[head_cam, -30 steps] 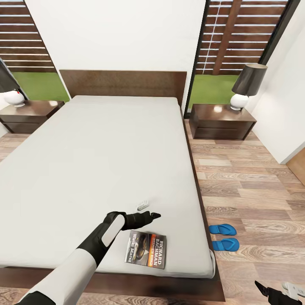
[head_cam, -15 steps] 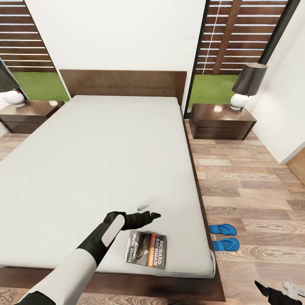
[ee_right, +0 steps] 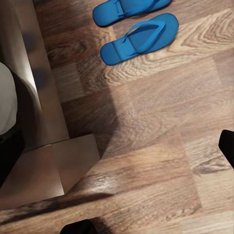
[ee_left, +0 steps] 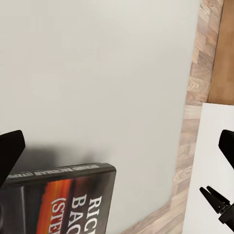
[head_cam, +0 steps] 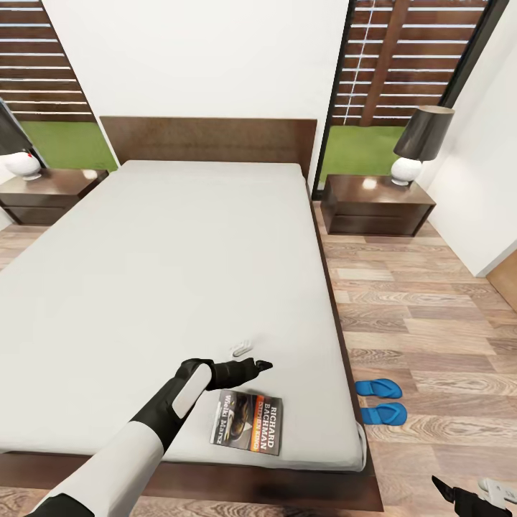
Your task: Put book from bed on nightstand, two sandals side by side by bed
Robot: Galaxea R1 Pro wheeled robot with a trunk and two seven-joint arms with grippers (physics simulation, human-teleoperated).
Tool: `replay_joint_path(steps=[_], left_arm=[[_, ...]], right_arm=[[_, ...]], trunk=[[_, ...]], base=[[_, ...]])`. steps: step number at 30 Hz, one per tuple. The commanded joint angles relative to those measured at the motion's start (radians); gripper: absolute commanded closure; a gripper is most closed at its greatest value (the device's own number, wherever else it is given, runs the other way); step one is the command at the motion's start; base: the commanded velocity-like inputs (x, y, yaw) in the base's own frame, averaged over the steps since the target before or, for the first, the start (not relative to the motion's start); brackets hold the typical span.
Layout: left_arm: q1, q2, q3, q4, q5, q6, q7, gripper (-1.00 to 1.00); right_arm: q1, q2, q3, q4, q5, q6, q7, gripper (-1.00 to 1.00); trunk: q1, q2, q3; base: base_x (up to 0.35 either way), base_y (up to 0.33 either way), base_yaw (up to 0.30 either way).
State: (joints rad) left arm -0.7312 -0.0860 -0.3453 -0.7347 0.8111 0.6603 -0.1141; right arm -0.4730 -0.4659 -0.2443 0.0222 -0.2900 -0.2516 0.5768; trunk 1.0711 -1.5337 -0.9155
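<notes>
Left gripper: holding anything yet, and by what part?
Nothing held. The left gripper hovers open above the mattress just beyond the book, which lies flat on the bed, untouched.

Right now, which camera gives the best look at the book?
The head view: the whole book lies flat on the bed, title readable, beside the left end effector. The left wrist view catches just one corner, cropped.
</notes>
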Motion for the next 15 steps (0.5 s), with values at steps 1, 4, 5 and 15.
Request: replay_joint_path(steps=[1, 4, 5, 15], left_arm=[[-0.001, 0.0, 0.0, 0.0, -0.001, 0.003, -0.002, -1.0], [-0.001, -0.001, 0.0, 0.0, -0.001, 0.003, -0.002, -1.0], [-0.001, -0.001, 0.0, 0.0, -0.001, 0.003, -0.002, -1.0], [-0.001, 0.0, 0.0, 0.0, -0.001, 0.003, -0.002, -1.0]], right_arm=[[-0.001, 0.0, -0.001, 0.002, -0.006, -0.002, 0.006, -1.0], [-0.001, 0.0, -0.001, 0.002, -0.006, -0.002, 0.006, -1.0], [-0.001, 0.0, -0.001, 0.002, -0.006, -0.002, 0.006, -1.0], [-0.001, 0.0, -0.001, 0.002, -0.006, -0.003, 0.006, -1.0]], trunk=[[0.0, 0.0, -0.001], [0.011, -0.021, -0.01], [0.011, -0.021, -0.01], [0.011, -0.021, -0.01]], base=[[0.0, 0.0, 0.0], [0.0, 0.0, 0.0], [0.0, 0.0, 0.0], [0.0, 0.0, 0.0]])
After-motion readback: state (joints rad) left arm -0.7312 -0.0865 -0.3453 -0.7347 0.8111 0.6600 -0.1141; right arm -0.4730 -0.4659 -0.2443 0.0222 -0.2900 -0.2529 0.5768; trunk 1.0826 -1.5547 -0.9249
